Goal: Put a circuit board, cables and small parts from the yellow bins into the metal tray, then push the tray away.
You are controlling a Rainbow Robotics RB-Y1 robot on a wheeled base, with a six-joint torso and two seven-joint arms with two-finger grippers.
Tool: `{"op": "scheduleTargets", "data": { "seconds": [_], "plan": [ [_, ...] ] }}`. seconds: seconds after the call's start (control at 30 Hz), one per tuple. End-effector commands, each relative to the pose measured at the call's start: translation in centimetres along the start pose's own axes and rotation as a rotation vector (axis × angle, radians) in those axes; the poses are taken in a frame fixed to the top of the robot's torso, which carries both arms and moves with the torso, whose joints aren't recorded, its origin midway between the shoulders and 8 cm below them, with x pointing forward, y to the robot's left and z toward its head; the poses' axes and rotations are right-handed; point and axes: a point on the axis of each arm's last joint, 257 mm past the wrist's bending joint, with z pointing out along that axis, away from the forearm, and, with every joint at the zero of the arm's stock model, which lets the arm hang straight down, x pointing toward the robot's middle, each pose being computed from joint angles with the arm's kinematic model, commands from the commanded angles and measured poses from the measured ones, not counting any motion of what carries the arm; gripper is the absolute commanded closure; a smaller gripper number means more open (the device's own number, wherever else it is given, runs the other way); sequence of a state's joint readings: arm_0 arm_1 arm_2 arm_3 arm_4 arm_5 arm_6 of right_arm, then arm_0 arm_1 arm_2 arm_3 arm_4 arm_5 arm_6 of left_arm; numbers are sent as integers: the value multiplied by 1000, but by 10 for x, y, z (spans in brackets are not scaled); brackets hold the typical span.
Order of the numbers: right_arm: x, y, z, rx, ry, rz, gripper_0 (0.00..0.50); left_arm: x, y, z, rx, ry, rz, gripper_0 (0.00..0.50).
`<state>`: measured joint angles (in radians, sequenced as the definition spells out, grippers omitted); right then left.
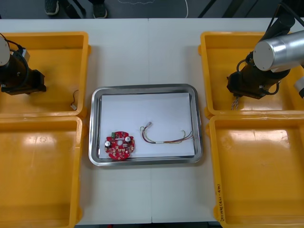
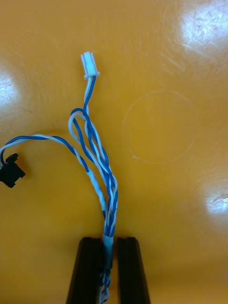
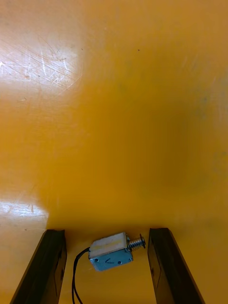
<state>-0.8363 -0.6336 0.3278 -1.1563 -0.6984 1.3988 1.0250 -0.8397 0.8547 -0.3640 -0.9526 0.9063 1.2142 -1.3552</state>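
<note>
In the metal tray point(image 1: 145, 90) lie a round red circuit board point(image 1: 120, 146) and a red and yellow cable point(image 1: 166, 137). My right gripper point(image 2: 109, 266) is shut on a twisted blue and white cable point(image 2: 97, 156) over the floor of the far right yellow bin point(image 1: 218, 71); the cable ends in a white plug and a black plug. In the front view the right gripper point(image 1: 237, 97) hangs in that bin. My left gripper point(image 3: 108, 268) stands open in the far left yellow bin point(image 1: 52, 61), with a small metal part point(image 3: 114, 251) with black wires lying between its fingers.
The near left yellow bin point(image 1: 38, 171) and the near right yellow bin point(image 1: 259, 171) flank the tray. A small part point(image 1: 74, 105) with a wire lies at the far left bin's near right corner. Shoes show beyond the table's far edge.
</note>
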Motion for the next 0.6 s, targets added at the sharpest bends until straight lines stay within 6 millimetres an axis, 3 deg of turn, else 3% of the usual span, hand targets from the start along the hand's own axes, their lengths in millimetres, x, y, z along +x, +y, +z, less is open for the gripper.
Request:
{"op": "scheduleTargets", "data": {
  "seconds": [0.03, 0.1, 0.17, 0.23, 0.4, 0.6],
  "plan": [
    [-3, 9, -3, -36, -7, 43, 500, 13, 0, 10, -7, 20, 4, 0],
    [-3, 10, -3, -38, -7, 44, 500, 14, 1, 10, -7, 22, 2, 132],
    [-3, 11, -4, -41, -7, 40, 500, 14, 1, 10, -8, 24, 4, 374],
    [-4, 10, -4, -41, -7, 38, 500, 15, 1, 10, -8, 27, 4, 480],
    [-9, 11, -11, -46, -12, 33, 500, 15, 1, 10, -10, 30, 6, 500],
    [-18, 14, -32, -43, 3, 24, 500, 14, -1, 6, -12, 37, 11, 500]
  ]
}}
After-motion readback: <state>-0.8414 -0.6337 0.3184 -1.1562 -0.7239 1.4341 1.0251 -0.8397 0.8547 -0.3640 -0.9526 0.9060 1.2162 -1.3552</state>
